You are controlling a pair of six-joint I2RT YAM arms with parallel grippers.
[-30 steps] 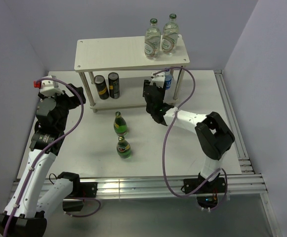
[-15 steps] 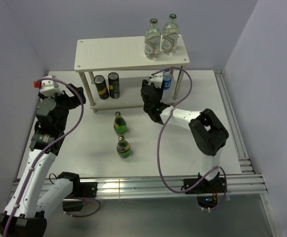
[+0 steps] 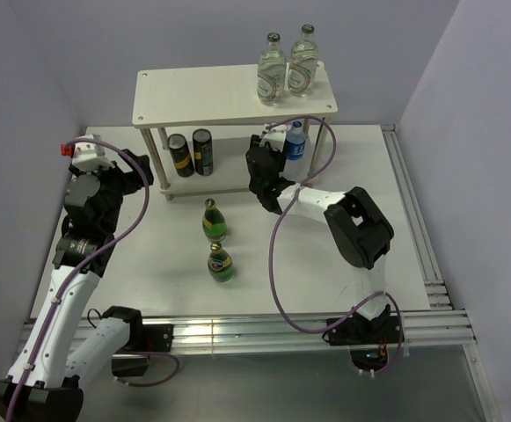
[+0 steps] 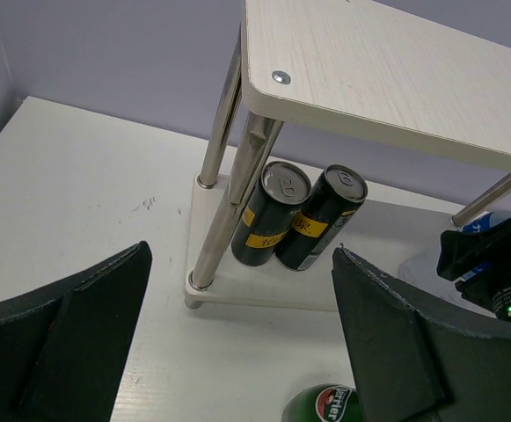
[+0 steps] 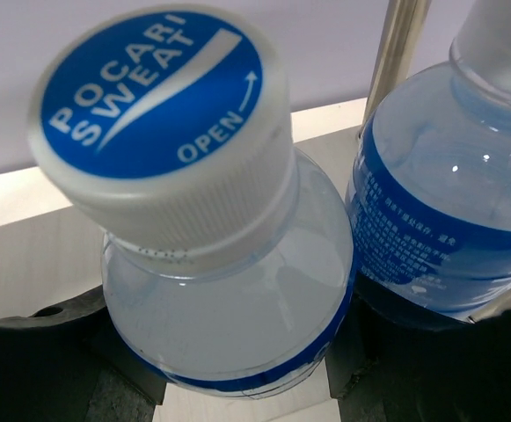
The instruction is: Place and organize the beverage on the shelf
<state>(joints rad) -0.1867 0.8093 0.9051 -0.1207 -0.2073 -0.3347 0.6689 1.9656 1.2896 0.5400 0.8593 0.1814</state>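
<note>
Two-tier shelf (image 3: 204, 95) at upper centre of the overhead view: two clear glass bottles (image 3: 272, 69) at its top board's right end, two black cans (image 3: 192, 152) on the lower board, left. Right hand (image 3: 267, 151) clamped round one Pocari Sweat bottle (image 5: 229, 290), just beside a second Pocari Sweat bottle (image 5: 448, 202). Left hand (image 4: 237, 290) spread apart, gripping nothing. Two green bottles (image 3: 214, 221) upright mid-tabletop (image 3: 158, 264).

Pale wood-grain shelf (image 3: 211, 95), black-and-yellow cans (image 4: 268, 220), blue-capped bottle (image 5: 220, 299).
</note>
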